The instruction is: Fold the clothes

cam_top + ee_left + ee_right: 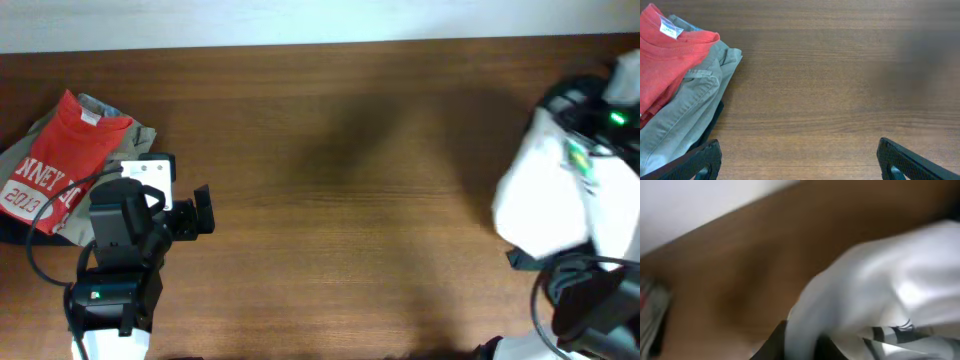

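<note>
The white T-shirt (545, 190) hangs bunched from my right arm at the table's right edge, lifted off the wood. A bit of its green print (578, 160) shows. In the blurred right wrist view the white cloth (880, 280) fills the right half and runs between my right gripper's (805, 349) dark fingers, which are shut on it. My left gripper (198, 212) is open and empty over bare wood at the left. Its two fingertips show at the bottom corners of the left wrist view (800, 165).
A folded red T-shirt (60, 165) with white lettering lies on a khaki-olive garment (140, 138) at the far left, just behind my left gripper. Both also show in the left wrist view: red (665, 55), khaki (695, 100). The brown wooden table (350, 200) spans the view.
</note>
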`<act>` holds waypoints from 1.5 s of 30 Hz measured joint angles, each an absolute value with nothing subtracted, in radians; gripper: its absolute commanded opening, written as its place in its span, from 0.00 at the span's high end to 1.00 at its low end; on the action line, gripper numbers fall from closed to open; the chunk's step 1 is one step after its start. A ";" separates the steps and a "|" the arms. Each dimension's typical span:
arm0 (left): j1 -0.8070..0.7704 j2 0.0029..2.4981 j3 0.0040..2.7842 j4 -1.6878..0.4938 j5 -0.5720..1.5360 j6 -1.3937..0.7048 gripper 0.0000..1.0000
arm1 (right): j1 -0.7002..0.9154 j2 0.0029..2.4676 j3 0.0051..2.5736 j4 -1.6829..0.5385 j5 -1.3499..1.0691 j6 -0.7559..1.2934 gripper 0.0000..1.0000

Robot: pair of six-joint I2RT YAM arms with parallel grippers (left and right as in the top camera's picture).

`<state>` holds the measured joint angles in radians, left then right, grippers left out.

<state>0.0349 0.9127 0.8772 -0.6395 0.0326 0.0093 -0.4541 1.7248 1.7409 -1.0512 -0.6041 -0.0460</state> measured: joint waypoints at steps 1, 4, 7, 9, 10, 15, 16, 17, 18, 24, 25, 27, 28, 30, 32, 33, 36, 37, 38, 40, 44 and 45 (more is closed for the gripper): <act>0.035 0.913 0.877 -0.639 0.033 0.009 0.01 | -0.356 1.725 1.749 -1.009 -0.622 -0.049 0.72; 0.035 0.914 0.878 -0.640 0.033 0.009 0.01 | -0.019 1.752 1.753 -0.896 -0.470 0.017 0.00; 0.035 0.914 0.878 -0.631 0.036 0.009 0.01 | 0.091 1.818 1.754 -0.891 -0.156 0.115 0.01; 0.035 0.918 0.878 -0.607 0.086 0.009 0.01 | 0.067 1.821 1.758 -0.963 -0.051 0.158 0.00; 0.035 0.928 0.878 -0.600 0.109 0.009 0.01 | 0.047 1.821 1.763 -1.028 -0.041 0.157 0.03; 0.035 1.110 0.880 -0.591 0.241 0.009 0.01 | 0.061 1.828 1.607 -1.183 -0.089 -0.030 0.02; 0.035 1.138 0.880 -0.593 0.255 0.009 0.01 | 0.081 1.834 1.526 -1.122 -0.091 -0.040 0.02; 0.035 1.155 0.880 -0.591 0.263 0.009 0.01 | 0.103 1.841 1.428 -1.068 -0.095 -0.053 0.02; 0.035 1.155 0.880 -0.595 0.266 0.009 0.01 | 0.113 1.842 1.360 -1.018 -0.095 -0.057 0.02; 0.035 1.155 0.881 -0.573 0.281 0.007 0.01 | 0.161 1.843 1.094 -0.701 -0.069 -0.070 0.90; 0.035 1.155 0.881 -0.575 0.281 0.007 0.01 | 0.165 1.843 1.090 -0.699 -0.064 -0.074 0.96; 0.035 1.155 0.881 -0.575 0.281 0.007 0.01 | 0.204 1.838 1.081 -0.702 -0.058 -0.073 0.96; 0.035 1.155 0.881 -0.575 0.281 0.007 0.01 | 0.226 1.838 1.081 -0.702 -0.070 -0.075 0.96; 0.035 1.155 0.881 -0.573 0.281 0.007 0.01 | 0.313 1.838 1.083 -0.679 -0.146 -0.074 0.96; 0.035 1.155 0.881 -0.567 0.281 0.007 0.01 | 0.463 1.840 1.133 -0.598 -0.260 -0.050 0.96; 0.035 1.155 0.881 -0.556 0.281 0.007 0.01 | 0.541 1.840 1.193 -0.524 -0.293 -0.031 0.79; 0.035 1.155 0.881 -0.542 0.281 0.007 0.01 | 0.686 1.841 1.354 -0.491 -0.239 0.019 0.01; 0.035 1.155 0.881 -0.542 0.281 0.007 0.01 | 0.690 1.841 1.385 -0.546 -0.211 0.033 0.01; 0.035 1.155 0.881 -0.541 0.281 0.007 0.01 | 0.670 1.841 1.410 -0.612 -0.171 0.043 0.01; 0.035 1.155 0.881 -0.538 0.289 0.007 0.01 | 0.589 1.843 1.452 -0.767 -0.122 0.054 0.01; -0.032 1.280 0.884 -0.519 0.308 0.007 0.01 | 0.257 1.816 1.562 -1.040 -0.113 0.141 0.01; -0.055 1.325 0.884 -0.510 0.308 0.007 0.01 | 0.195 1.808 1.574 -1.095 -0.130 0.150 0.01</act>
